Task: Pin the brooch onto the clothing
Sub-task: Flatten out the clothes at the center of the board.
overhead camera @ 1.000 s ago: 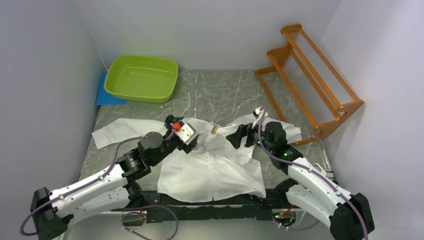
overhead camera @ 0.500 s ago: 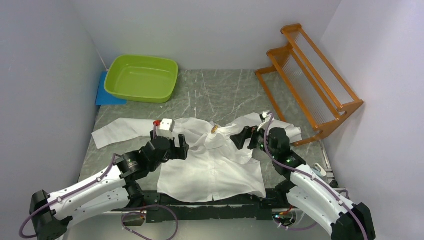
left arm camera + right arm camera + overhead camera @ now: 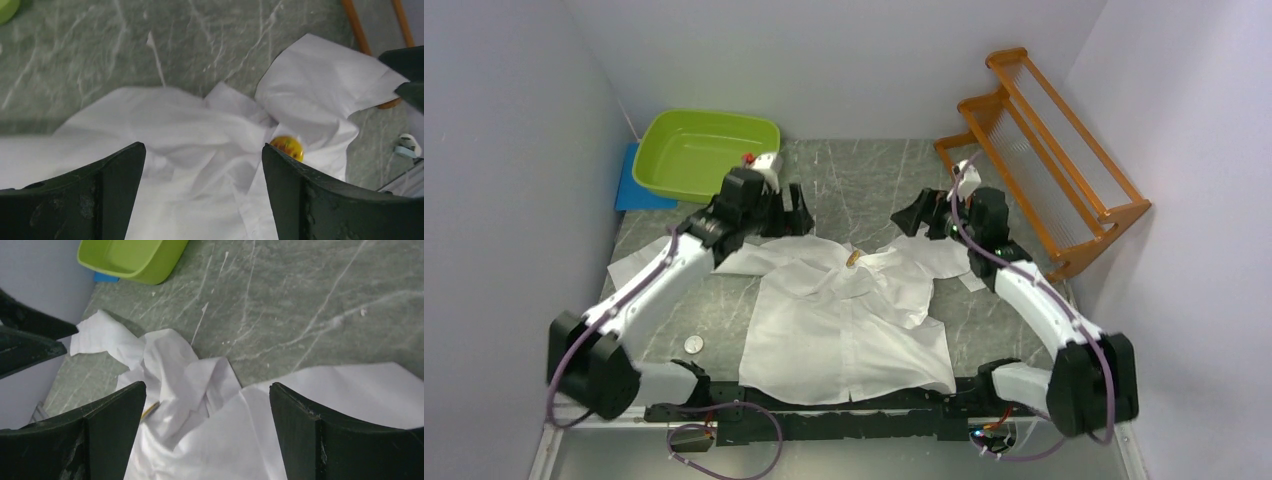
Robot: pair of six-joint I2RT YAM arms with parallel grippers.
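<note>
The white shirt (image 3: 844, 320) lies spread on the grey marble table, collar towards the far side. A small round yellow brooch (image 3: 853, 257) sits on the crumpled fabric near the collar; it shows in the left wrist view (image 3: 287, 146) and edge-on in the right wrist view (image 3: 151, 409). My left gripper (image 3: 796, 205) is open and empty, raised above the shirt's left shoulder. My right gripper (image 3: 911, 215) is open and empty, raised above the right shoulder. Both are clear of the cloth.
A green basin (image 3: 708, 156) on a blue mat stands at the back left. An orange wooden rack (image 3: 1044, 165) stands at the back right. A small silver disc (image 3: 693, 344) lies on the table left of the shirt.
Both arms have swung away from the collar towards the far side of the table. The shirt lies about as crumpled as before, with the brooch still on it.
</note>
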